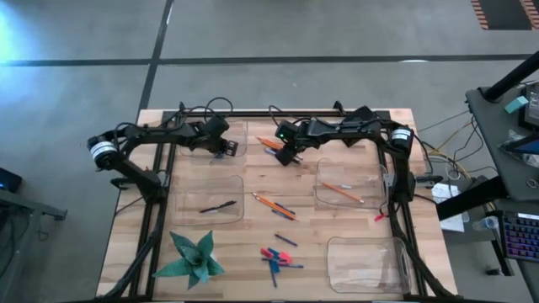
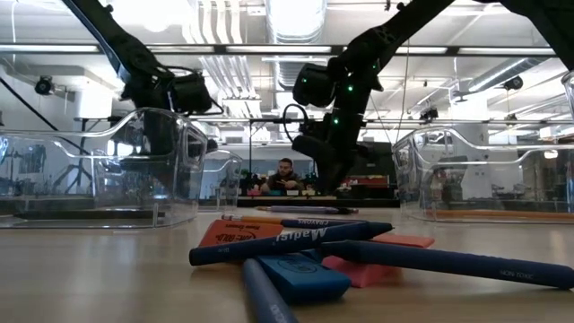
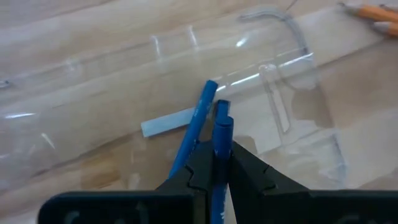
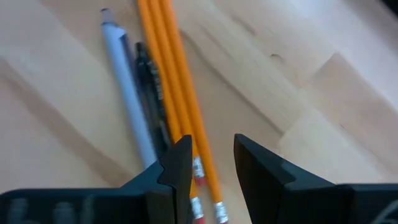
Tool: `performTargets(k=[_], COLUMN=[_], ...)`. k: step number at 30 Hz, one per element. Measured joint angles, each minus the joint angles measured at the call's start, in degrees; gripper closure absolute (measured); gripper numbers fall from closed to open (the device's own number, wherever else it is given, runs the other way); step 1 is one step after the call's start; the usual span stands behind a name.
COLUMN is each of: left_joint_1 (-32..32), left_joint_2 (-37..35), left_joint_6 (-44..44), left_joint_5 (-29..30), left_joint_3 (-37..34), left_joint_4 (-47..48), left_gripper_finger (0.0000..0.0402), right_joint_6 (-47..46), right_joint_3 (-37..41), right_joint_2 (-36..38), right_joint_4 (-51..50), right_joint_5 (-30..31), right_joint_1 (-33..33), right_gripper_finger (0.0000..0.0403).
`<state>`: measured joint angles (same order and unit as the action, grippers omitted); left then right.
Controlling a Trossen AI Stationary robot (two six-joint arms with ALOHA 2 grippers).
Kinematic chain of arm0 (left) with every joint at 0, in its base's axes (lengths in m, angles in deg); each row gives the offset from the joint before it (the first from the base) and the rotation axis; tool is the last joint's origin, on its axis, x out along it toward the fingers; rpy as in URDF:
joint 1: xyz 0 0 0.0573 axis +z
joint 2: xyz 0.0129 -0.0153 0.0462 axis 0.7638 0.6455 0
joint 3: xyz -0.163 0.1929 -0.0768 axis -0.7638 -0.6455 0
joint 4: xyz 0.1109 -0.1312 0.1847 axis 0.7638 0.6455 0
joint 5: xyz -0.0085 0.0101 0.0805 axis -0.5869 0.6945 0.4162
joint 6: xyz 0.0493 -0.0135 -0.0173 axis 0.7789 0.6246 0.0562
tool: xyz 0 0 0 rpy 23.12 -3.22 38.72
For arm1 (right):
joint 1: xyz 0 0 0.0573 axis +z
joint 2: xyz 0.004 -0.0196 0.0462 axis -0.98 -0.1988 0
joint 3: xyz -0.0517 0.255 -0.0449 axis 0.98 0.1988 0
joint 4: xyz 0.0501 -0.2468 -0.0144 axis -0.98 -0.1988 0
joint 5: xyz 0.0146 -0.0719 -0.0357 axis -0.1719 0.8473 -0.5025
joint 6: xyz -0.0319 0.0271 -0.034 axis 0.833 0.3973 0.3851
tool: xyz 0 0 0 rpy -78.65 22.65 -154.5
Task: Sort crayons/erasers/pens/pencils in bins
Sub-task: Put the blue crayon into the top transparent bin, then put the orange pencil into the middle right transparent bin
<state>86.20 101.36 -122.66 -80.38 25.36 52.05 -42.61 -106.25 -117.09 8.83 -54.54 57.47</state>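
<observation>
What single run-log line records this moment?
left gripper: shut on blue stick, over far-left bin | right gripper: open, above pencils | table: erasers unsorted

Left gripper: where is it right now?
In the high view the left gripper is over the far-left bin, at the table's back edge. Its wrist view shows it shut on a blue stick, beside another blue stick lying in that bin.

Pencils (image 4: 177,93) orange; erasers (image 2: 309,276) blue, pink-red; bins (image 1: 358,187) clear.
</observation>
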Motion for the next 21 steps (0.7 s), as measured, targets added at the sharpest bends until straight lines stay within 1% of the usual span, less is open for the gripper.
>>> performTargets(k=[6,9,11,15,17,19,21], left_joint_1=[0.02,0.02,0.02,0.02,0.02,0.09,0.15], left_joint_2=[0.48,0.46,0.46,0.46,0.46,0.45,-0.13], left_joint_6=[0.02,0.02,0.02,0.06,0.47,0.55,0.57], left_joint_5=[-0.03,-0.03,-0.01,0.02,0.14,0.16,0.02], left_joint_3=[0.0,0.0,-0.04,0.0,0.51,1.36,2.16], left_joint_4=[-0.03,-0.02,0.13,0.16,0.45,0.28,0.24], left_gripper_finger=[0.0385,0.0377,0.0362,0.0324,0.0307,0.0294,0.0285], right_joint_6=[0.15,0.68,1.16,1.44,1.38,0.96,0.72], right_joint_3=[0.02,0.04,0.04,0.1,0.33,0.6,0.87], right_joint_2=[0.0,0.0,0.0,0.0,0.0,0.0,0.0], right_joint_4=[-0.01,-0.03,-0.02,-0.03,-0.05,-0.33,-0.56], right_joint_5=[-0.61,-0.6,-1.11,-4.51,-5.0,-5.22,-6.69], right_joint_1=[-0.15,-0.65,-1.03,-2.04,-2.43,-2.72,-2.95], right_gripper_finger=[0.0282,0.027,0.0262,0.025,0.0247,0.0246,0.0246])
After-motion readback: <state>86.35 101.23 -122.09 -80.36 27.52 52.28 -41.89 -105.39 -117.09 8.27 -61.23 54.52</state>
